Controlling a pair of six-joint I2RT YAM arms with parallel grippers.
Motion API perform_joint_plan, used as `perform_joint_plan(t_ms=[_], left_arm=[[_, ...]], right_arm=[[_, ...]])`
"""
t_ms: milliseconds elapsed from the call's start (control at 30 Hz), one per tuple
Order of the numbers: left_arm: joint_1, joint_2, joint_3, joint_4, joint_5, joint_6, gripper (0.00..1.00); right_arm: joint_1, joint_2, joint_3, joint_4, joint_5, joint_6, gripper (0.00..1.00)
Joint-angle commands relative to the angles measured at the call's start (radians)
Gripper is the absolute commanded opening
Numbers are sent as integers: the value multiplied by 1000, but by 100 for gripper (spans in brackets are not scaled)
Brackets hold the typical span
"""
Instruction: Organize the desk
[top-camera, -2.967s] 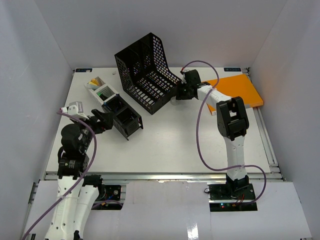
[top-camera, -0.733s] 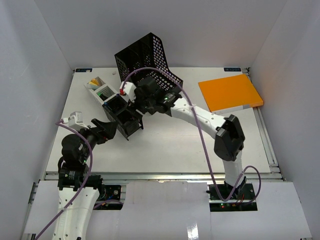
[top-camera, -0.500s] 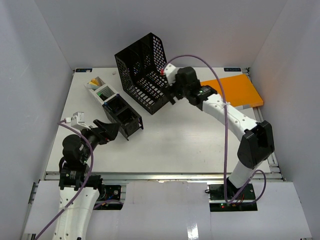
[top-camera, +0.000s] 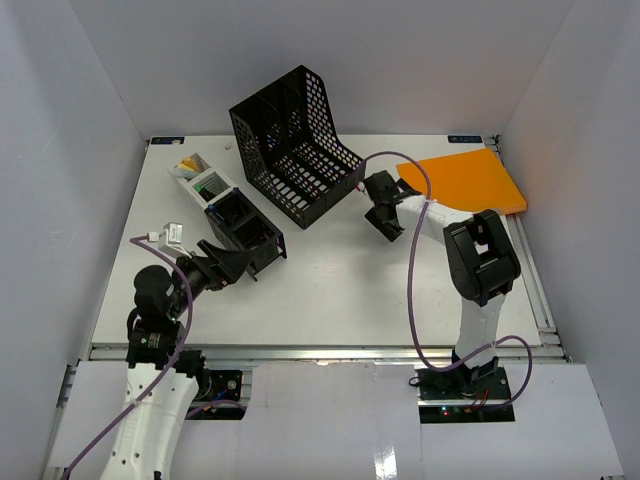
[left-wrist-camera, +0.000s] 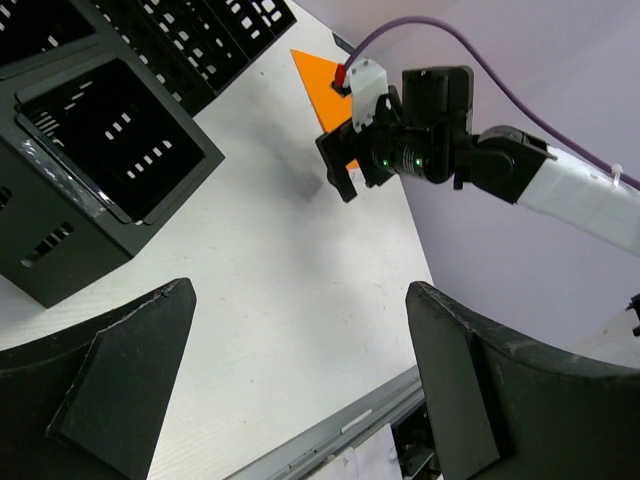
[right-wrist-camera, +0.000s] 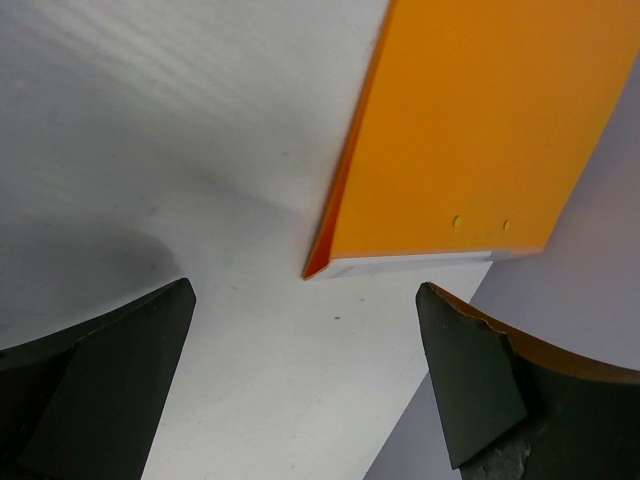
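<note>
As it lies, desk (top-camera: 340, 290), lengthwise left-right

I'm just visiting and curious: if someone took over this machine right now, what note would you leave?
Left tool: open, empty, beside the black box organizer.
Right tool: open, empty, near a corner of the orange folder.
Black file rack stands at the far side of the desk.
Nothing is held. Done so far: cannot tell. Probably left: filing the folder in the rack.

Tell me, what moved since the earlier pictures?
The right gripper swung back from the black mesh file rack toward the flat orange folder, open and empty. The left gripper edged slightly rightward. Rack, folder and long desk organizer stayed put.
</note>
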Motion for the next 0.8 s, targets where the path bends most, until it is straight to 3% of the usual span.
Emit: perform_joint_plan(t_ms=[0, 767], left_arm=[[5, -12, -41, 48, 58, -36, 98], [6, -32, -84, 62, 84, -41, 98]], right_arm=[[-65, 28, 81, -31, -8, 16, 98], [-126, 108, 148, -14, 55, 22, 87]])
